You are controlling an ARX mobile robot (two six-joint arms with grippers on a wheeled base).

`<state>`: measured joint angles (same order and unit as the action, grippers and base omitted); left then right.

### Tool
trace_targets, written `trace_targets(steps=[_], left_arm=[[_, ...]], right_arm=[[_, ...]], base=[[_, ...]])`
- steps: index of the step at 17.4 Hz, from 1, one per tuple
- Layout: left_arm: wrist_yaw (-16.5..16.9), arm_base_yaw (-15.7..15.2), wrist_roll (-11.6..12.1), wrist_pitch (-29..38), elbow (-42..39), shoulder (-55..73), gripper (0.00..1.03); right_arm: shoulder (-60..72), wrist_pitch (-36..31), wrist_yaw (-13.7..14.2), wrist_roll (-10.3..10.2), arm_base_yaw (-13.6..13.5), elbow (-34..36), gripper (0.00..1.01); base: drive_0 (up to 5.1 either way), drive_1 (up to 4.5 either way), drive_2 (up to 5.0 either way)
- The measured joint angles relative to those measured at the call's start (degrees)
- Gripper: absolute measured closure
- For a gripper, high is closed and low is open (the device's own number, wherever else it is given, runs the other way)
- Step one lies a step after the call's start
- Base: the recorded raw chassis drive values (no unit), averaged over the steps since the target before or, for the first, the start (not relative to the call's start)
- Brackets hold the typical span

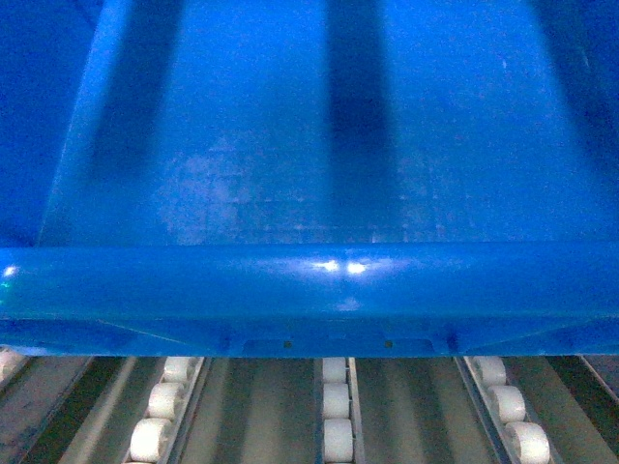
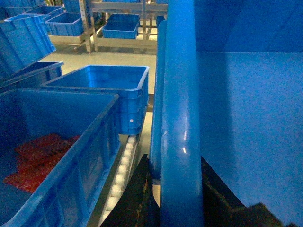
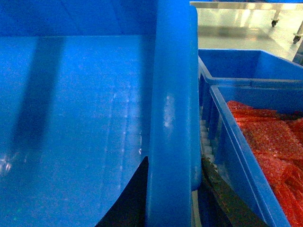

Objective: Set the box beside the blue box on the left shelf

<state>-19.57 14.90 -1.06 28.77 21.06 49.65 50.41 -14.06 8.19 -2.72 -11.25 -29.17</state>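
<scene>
Visibility is limited: the box (image 1: 319, 145) fills most of the head view, so you see only its smooth rolled rim, part of its faintly grid-embossed floor and dark shadow bands, with its side walls cut off. Below the rim, the left shelf (image 1: 242, 406) shows as grey metal tracks carrying rows of small white roller wheels (image 1: 336, 401); you cannot tell whether the box bottom touches them.

In the left wrist view, the left claw (image 2: 177, 189) straddles the thick glossy rim, one dark finger on each side, holding it. Beside it stand a neighbouring blue crate (image 2: 66, 156) with red contents (image 2: 40, 158) and a second ribbed crate (image 2: 111, 92) behind.

In the right wrist view, the right claw (image 3: 173, 198) grips the opposite rim in the same way, the lower parts of its fingers cut off by the picture edge. A blue bin (image 3: 236, 142) just beside it holds red bagged material (image 3: 270, 137), its texture blurred.
</scene>
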Motion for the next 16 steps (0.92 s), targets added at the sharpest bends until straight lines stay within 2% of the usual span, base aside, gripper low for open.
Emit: trace_targets(steps=[16], left_arm=[[0.02,0.02,0.00,0.00,0.00,0.00,0.86]], right_arm=[[0.00,0.00,0.00,-0.02,0.00,0.00,0.80]], base=[[0.0,0.00,0.0]])
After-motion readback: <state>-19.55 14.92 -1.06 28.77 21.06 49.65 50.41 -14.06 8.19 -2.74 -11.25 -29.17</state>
